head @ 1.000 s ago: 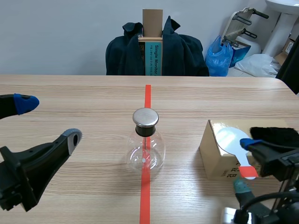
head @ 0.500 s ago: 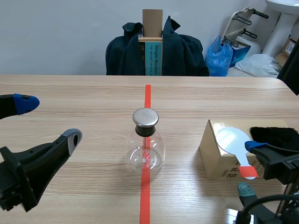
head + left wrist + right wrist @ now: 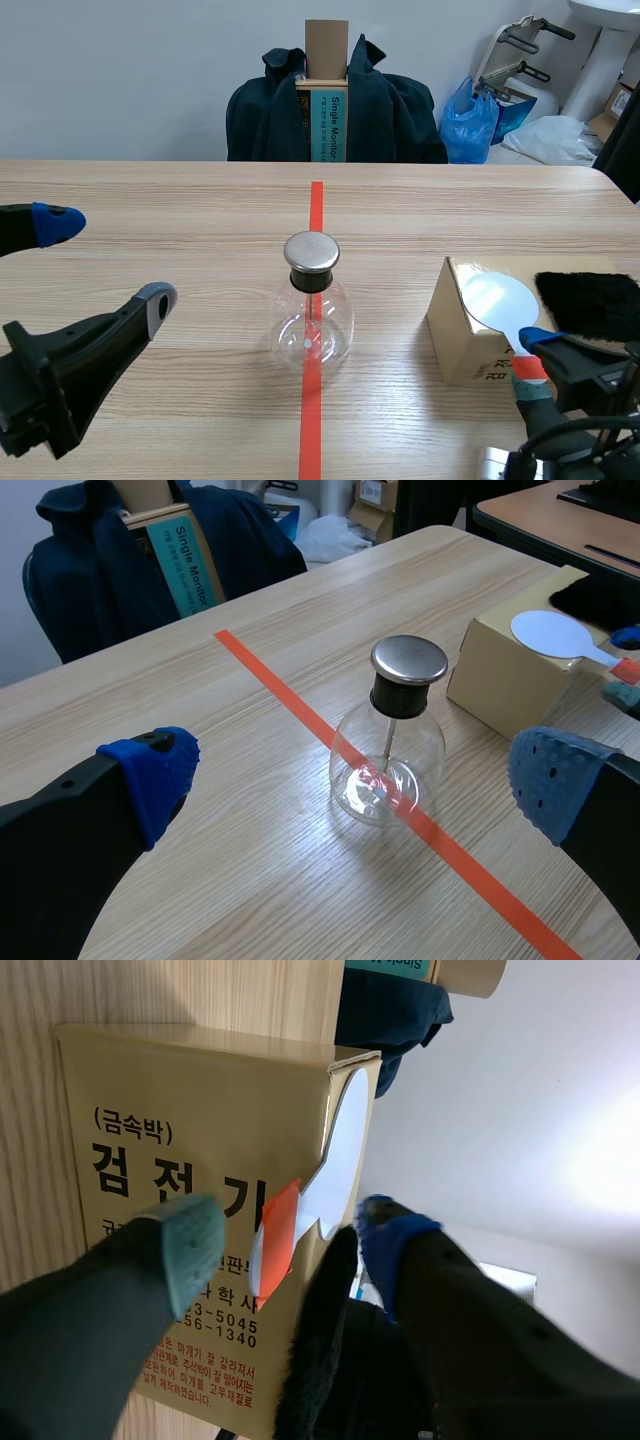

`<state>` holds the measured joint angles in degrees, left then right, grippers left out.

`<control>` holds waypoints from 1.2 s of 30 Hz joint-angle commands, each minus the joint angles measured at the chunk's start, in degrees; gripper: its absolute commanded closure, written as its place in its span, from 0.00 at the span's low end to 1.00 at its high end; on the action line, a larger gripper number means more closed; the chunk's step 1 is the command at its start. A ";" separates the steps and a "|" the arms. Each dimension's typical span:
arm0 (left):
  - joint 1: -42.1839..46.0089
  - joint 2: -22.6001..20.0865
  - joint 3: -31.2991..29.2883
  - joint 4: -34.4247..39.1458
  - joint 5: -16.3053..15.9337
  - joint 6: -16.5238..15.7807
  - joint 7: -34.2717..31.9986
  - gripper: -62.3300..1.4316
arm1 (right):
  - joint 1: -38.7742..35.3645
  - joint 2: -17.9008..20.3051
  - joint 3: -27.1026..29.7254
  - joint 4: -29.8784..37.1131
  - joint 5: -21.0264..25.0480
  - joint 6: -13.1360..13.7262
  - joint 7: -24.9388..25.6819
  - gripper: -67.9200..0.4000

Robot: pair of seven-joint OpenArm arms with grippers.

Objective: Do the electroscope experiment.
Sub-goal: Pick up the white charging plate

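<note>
Electroscope: clear round flask, upright at mid-bench, standing on the orange-red tape line. Metal cap on a black stopper, with a thin rod hanging down inside the glass. Nothing touches it. At its 3 o'clock, well apart, sits a tan box with printing on its side. On the box top lies a white paddle, round blade toward 11 o'clock, its orange-red handle jutting out past the box's near edge. Black fur is just beside the paddle at its 3 o'clock; cannot tell whether it rests on the box or behind it. Right hand is at the handle with fingers apart, one pad on each side of the orange tip. Its wrist view shows a gap on both sides, so it is not clamped. Left hand is at the flask's 9 o'clock, well apart, fingers spread wide and holding nothing. In its wrist view the flask stands ahead, between the two pads. Bench is light wood. Past its far edge at 12 o'clock is a dark jacket draped over a chair, and at 1 o'clock a blue bag.
</note>
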<state>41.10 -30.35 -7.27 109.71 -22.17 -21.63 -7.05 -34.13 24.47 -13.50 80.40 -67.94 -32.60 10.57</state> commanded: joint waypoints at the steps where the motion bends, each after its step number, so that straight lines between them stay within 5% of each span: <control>1: -0.02 0.00 0.15 0.70 -0.52 -0.13 -0.79 0.00 | 0.66 0.94 0.83 1.44 0.20 -0.85 -0.39 0.64; 9: -0.02 0.00 0.15 0.70 -0.52 -0.13 -0.79 0.00 | 0.66 0.94 1.22 1.44 0.20 -0.87 -0.37 0.99; 15: -0.02 0.00 0.15 0.70 -0.52 -0.13 -0.79 0.00 | 0.66 0.94 2.01 1.44 0.20 -1.18 -0.35 0.98; 23: -0.02 0.00 0.15 0.70 -0.55 -0.13 -0.81 0.00 | -3.08 4.76 6.80 7.39 3.21 -12.26 -0.13 0.98; 27: -0.02 0.00 0.15 0.70 -0.55 -0.13 -0.81 0.00 | -7.26 7.52 11.96 16.63 8.28 -12.26 -1.68 0.98; 36: -0.02 0.00 0.15 0.70 -0.55 -0.13 -0.81 0.00 | -8.07 7.26 22.82 32.44 15.65 -12.26 -8.57 0.98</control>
<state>41.10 -30.35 -7.27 109.71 -22.17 -21.63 -7.07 -43.00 31.88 9.21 112.95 -52.60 -41.54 2.42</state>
